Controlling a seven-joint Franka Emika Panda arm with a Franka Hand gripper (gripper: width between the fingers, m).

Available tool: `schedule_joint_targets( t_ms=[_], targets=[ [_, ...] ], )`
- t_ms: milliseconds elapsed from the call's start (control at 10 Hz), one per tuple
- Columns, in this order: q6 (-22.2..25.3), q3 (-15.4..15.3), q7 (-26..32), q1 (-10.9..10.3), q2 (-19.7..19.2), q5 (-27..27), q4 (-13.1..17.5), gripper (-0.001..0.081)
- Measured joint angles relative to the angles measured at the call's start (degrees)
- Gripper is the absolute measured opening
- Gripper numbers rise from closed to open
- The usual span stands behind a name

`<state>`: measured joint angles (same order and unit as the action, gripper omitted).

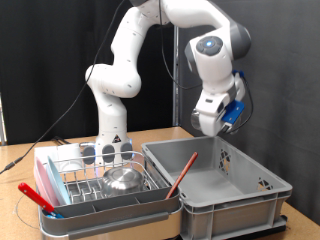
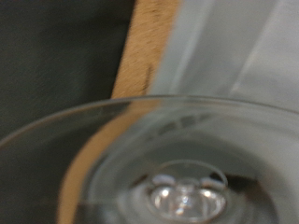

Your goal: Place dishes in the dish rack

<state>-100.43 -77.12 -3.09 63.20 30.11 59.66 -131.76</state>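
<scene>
My gripper point(image 1: 210, 122) hangs high above the grey crate, at the exterior view's right. A clear glass point(image 2: 187, 191) fills the wrist view from very close; I look down past its rim to its base, with the table edge and crate far behind it. The glass is aloft with the hand, so the gripper is shut on it, though the fingers themselves are hidden. The dish rack point(image 1: 80, 176), silver wire in a grey tray, lies at the exterior view's lower left. A shiny steel bowl point(image 1: 122, 180) rests in it.
A deep grey plastic crate point(image 1: 235, 208) stands right of the rack, with a red-handled utensil point(image 1: 183, 172) leaning against it from the rack. Another red-handled utensil point(image 1: 35, 196) lies across the rack's near-left corner. The wooden table point(image 1: 25, 158) ends near the crate, and the robot base stands behind the rack.
</scene>
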Motion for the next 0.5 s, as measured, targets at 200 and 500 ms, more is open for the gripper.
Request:
schedule_joint_targets(
  t_ms=[200,500],
  targets=[
    [3.66,3.37,10.33,-2.94,-0.24,-2.78,1.74,0.0113],
    [7.74,3.52,18.34,-2.97,-1.76,-2.44,1.98,0.0113]
  ],
)
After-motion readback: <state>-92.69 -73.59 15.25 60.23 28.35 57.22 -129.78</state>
